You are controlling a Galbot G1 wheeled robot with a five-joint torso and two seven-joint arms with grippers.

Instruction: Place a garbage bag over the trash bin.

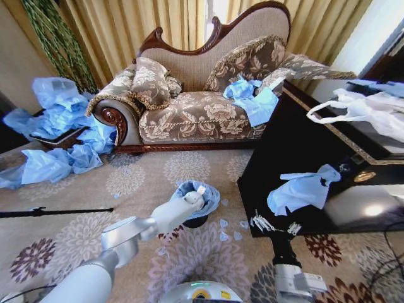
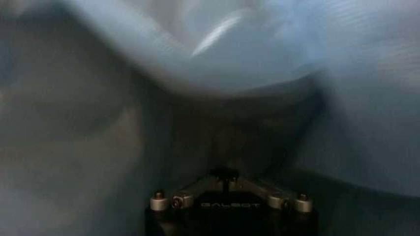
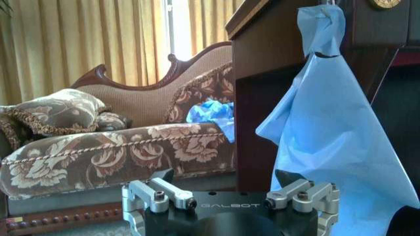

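The trash bin (image 1: 195, 221) stood on the carpet (image 1: 151, 177), near us and just left of the dark table (image 1: 278, 158). The garbage bag (image 1: 196, 192) was already draped over its top, and only a little of the black base showed under the blue film. Our left gripper (image 1: 197, 201) was down in the mouth of the bag. In the left wrist view the blue film (image 2: 249, 59) wrapped closely around the fingers, so we could not tell if they were wide or narrow.

Our right gripper (image 3: 229, 189) hung low beside the near edge of the table, its fingers spread wide and holding nothing. Just beside it another blue bag (image 3: 328, 132) hung down from the table edge.

We judged the bag to be very light, soft and slippery, with no stiffness at all. It would collapse or slide off the smooth rim easily. The best place to hold seemed the hem at the rim, pinched in a fold, because a single thin layer could tear or slip out.
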